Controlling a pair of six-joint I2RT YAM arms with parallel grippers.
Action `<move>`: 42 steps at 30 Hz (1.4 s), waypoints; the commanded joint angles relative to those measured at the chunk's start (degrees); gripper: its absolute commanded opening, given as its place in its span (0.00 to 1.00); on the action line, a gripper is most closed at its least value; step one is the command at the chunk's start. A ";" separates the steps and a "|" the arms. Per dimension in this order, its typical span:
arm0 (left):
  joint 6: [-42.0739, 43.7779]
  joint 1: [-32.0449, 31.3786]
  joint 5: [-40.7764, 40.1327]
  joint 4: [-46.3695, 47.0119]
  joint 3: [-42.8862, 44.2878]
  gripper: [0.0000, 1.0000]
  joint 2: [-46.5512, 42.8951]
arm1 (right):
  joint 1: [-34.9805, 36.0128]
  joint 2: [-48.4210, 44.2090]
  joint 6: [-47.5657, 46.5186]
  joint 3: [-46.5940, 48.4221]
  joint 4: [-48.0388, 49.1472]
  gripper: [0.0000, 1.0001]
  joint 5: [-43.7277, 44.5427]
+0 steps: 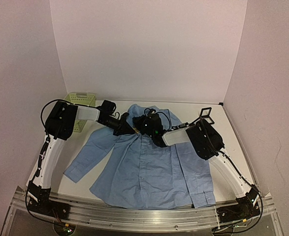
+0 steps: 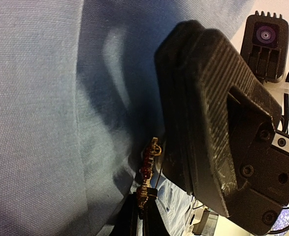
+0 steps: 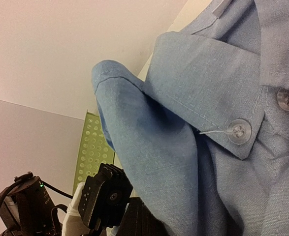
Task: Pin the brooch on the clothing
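White table (image 1: 235, 129) carries the light blue shirt (image 1: 149, 167); I note the left gripper (image 2: 143, 199) clamped on the brooch (image 2: 148, 164), touching a raised fold that the closed right gripper (image 2: 181, 44) seems to pinch, so thin fabric slipping free could leave the brooch unpinned.

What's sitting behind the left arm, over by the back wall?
A pale green perforated basket, partly covered by the left arm. Its far rim and some of its near wall show. The arm and walls hide the inside, so its contents cannot be seen.
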 commanded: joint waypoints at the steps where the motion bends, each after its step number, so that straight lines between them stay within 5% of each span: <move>1: 1.63 -1.12 0.55 0.19 -0.81 0.00 -4.67 | -1.10 4.97 0.15 -1.37 -8.74 0.00 2.12; 14: 6.08 -0.57 -7.04 -5.53 2.03 0.00 -3.92 | -1.75 1.02 -2.69 -3.11 -6.40 0.00 -1.52; 31: 20.38 -0.61 -23.45 -23.67 12.99 0.00 -4.69 | -3.20 -12.12 -12.08 -11.75 -6.39 0.26 -14.30; 42: 21.79 -0.56 -29.16 -26.91 15.60 0.00 -4.13 | -4.45 -19.27 -15.74 -19.97 -12.24 0.33 -15.05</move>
